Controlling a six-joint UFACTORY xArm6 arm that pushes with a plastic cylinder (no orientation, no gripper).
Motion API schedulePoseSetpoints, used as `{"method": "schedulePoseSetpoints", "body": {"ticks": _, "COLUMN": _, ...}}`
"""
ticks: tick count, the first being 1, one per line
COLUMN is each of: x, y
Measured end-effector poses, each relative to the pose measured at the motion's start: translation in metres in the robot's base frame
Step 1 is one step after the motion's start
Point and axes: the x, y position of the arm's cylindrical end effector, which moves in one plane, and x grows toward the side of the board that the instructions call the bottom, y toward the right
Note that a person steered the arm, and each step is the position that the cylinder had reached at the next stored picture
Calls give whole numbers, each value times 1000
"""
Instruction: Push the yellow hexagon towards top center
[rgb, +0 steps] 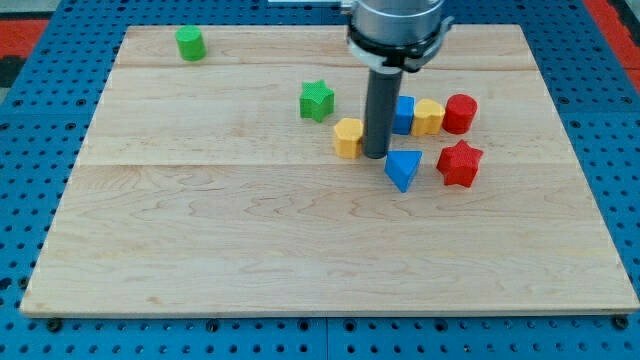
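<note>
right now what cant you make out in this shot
- Blue block right of the rod: its left part is hidden behind the rod, so its shape is unclear.
- My tip beside the yellow hexagon: from this angle, contact or a small gap cannot be told.
- The arm above the rod: cut off by the view's top edge.
- Second yellow block: pressed between the blue block and the red cylinder, outline unclear.

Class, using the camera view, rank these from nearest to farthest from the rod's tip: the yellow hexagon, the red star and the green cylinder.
1. Yellow hexagon: right beside my tip, on the view's left.
2. Red star: to the view's right, past the blue triangle.
3. Green cylinder: far off at the view's top left.
</note>
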Motion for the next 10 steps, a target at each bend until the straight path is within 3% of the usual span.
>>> {"method": "schedulePoseSetpoints", "body": {"ticks": 1, "x": 15, "y": -34}}
{"method": "schedulePoseSetpoints", "body": {"ticks": 2, "x": 2, "y": -64}}
{"method": "schedulePoseSetpoints", "body": {"ticks": 3, "x": -2, "y": -42}}
{"method": "schedulePoseSetpoints", "body": {"ticks": 4, "x": 38, "y": -28}}
{"method": "schedulePoseSetpoints", "body": {"ticks": 5, "x": 32, "y": -18}}
{"method": "schedulePoseSetpoints", "body": {"ticks": 7, "x": -57, "y": -18}}
{"method": "schedulePoseSetpoints", "body": {"ticks": 10, "x": -147, "y": -8}}
